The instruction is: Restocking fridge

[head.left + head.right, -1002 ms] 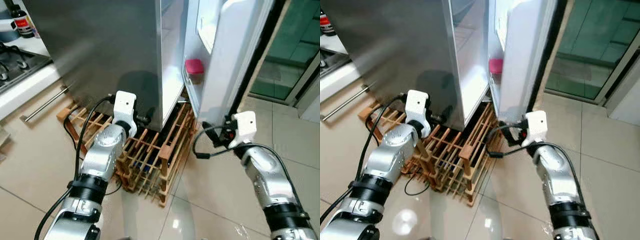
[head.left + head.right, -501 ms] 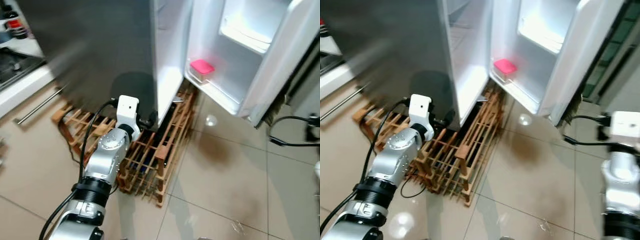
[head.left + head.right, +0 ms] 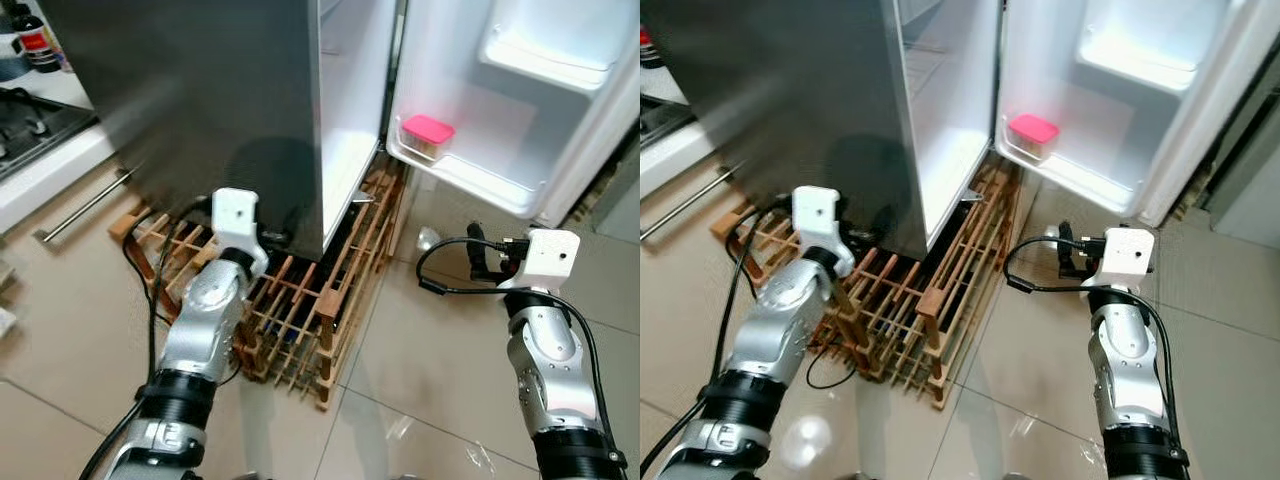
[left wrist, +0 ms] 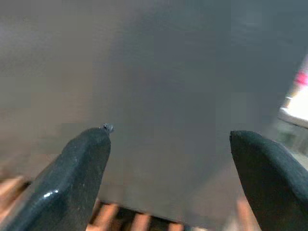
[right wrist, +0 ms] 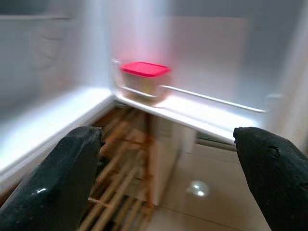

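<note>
I am looking down at one tall steel fridge whose door stands swung open to my right. One container with a pink lid sits on the lowest door shelf, at the end next to the fridge body. One wooden slatted rack lies on the tiled floor beneath and in front of the fridge.

My left end effector is held low, close to the fridge's grey side; its two black fingers are spread wide apart, holding nothing. My right end effector is out in front of the open door, pointing toward the pink-lidded container; its two fingers are also wide apart and empty. Both silver arms reach forward, one on each side of the rack.

At the far left there is one worktop with a hob, one dark bottle and one long bar handle.
</note>
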